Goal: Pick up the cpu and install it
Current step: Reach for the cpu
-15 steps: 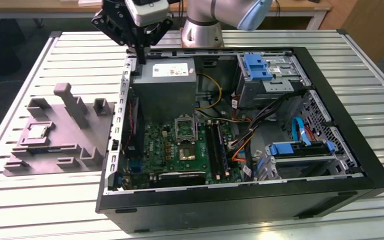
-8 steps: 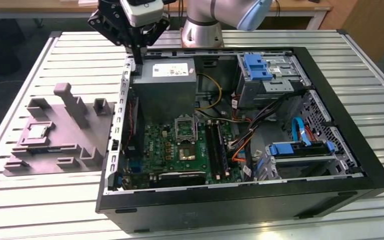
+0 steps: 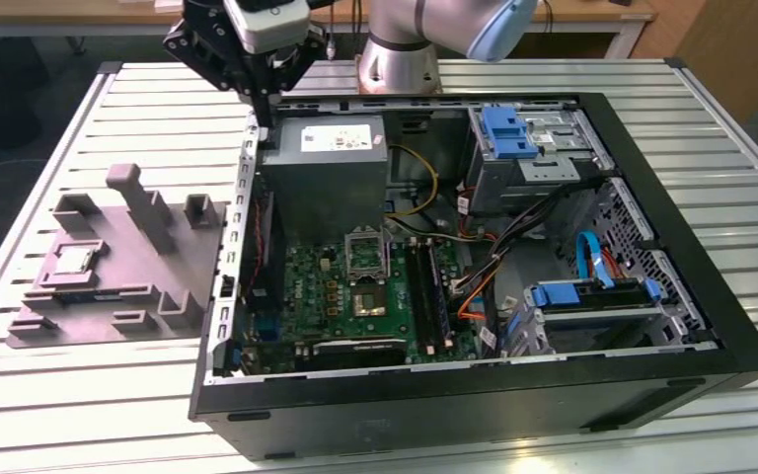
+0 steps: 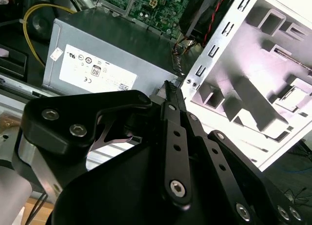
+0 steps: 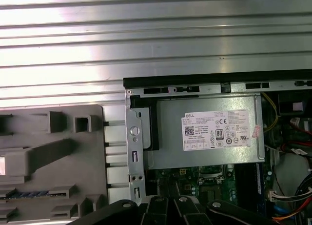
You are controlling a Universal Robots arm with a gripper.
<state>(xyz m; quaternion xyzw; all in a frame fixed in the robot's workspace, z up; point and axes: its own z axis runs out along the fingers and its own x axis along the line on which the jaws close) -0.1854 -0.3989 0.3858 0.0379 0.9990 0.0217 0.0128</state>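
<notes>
Gripper point(image 3: 264, 114) high over the back corner of the open computer case point(image 3: 485, 395), jaws drawn together to a point, nothing pinched between them. Right beneath it, at four o'clock in the exterior view, sits the grey power supply point(image 3: 333, 163), its white label plain in both wrist views. The fingertips point(image 4: 168, 86) hang above the seam where that box meets the perforated metal wall of the case, and I see no contact with either.

Outward now. At about half past seven from the gripper, outside the case on the slatted metal table point(image 3: 90, 415), lies the grey moulded fixture point(image 3: 155, 286) with its upright posts. And there's the cpu point(image 3: 74, 261), flat in a shallow pocket at the fixture's nine o'clock side, silver top up, untouched and well apart from the arm.

Farther along, at five o'clock from the gripper, the green motherboard point(image 3: 340, 296) lies on the case floor. Its rectangular socket frame point(image 3: 364, 249) sits just below the power supply, roughly three o'clock from the chip.

My read: this is the approach, before any pickup, with nothing installed. A grasp from here calls for the jaws to part, the wrist to come square above that pocket clear of the tall posts, and a gentle, level descent onto the chip's thin edges.
</notes>
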